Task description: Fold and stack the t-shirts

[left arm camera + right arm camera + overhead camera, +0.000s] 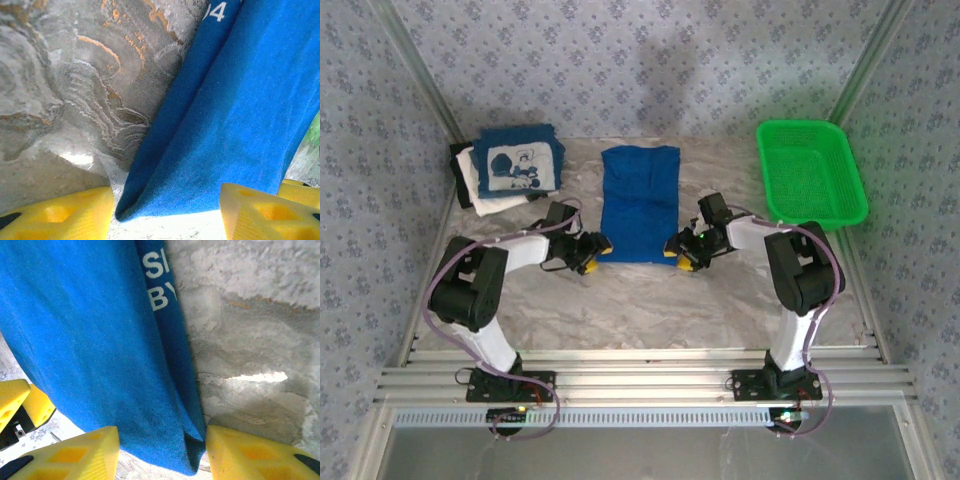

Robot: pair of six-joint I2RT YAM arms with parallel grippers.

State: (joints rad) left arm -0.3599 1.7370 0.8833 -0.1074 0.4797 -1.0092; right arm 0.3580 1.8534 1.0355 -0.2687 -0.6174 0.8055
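**Now both grippers are waiting at the near corners of the blue shirt**

The royal-blue t-shirt (638,203) is lying flat in the middle of the marbled table (620,305), folded into a long strip that runs away from the arms. The left gripper (598,250) is sitting low at its near left corner and the right gripper (675,252) at its near right corner.

In the left wrist view, the yellow fingers (60,217) are standing spread, and the folded corner of the cloth is lying in the gap between them without being pinched. The right wrist view is showing the same: its fingers (255,457) are standing apart, with the other corner of the shirt between them. White letters (159,282) are showing on the folded edge there.

At the far left, the navy t-shirt (520,165) with a white cartoon panel is resting on top of the white t-shirts (478,188). The green mesh basket (810,170) is standing at the far right, well apart from the shirts.
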